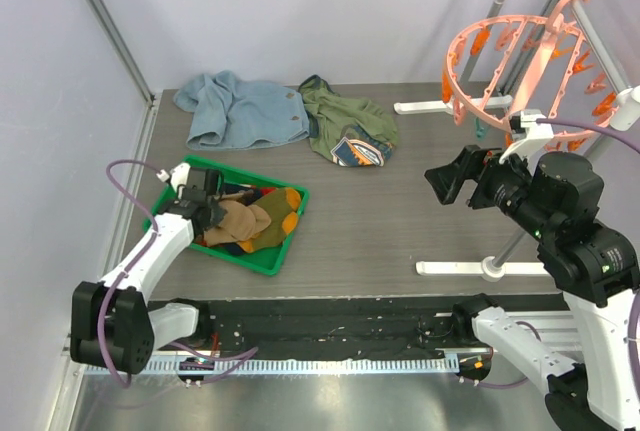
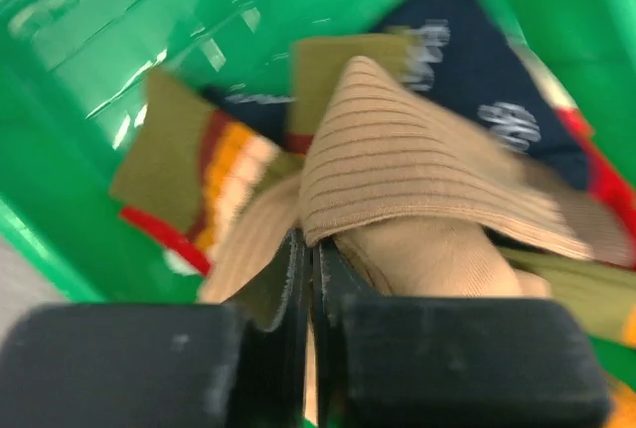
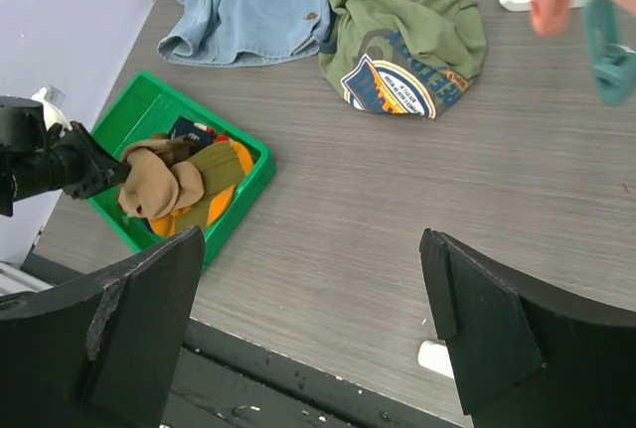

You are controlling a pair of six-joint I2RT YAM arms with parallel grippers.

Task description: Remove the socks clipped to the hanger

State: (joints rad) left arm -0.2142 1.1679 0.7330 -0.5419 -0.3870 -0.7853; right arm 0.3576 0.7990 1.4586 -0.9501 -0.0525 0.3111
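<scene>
Two grippers are in view: the left gripper [image 2: 308, 289] and the right gripper [image 3: 308, 249]. Directly under the left one sits one green tray [image 1: 165, 201] holding a heap of socks [image 1: 245, 223]. Four colourings can be told apart: tan, olive with orange toes, navy patterned and red-striped. The overlap hides the exact number. Ahead of the right gripper, on the table, lie two garments, one light-blue [image 1: 240, 111] and one olive-green [image 1: 345, 121]. Just above and beside that gripper hangs one pink hanger [image 1: 510, 61], its many clips too crowded to count. Two white rack feet [image 1: 430, 107] rest nearby.
</scene>
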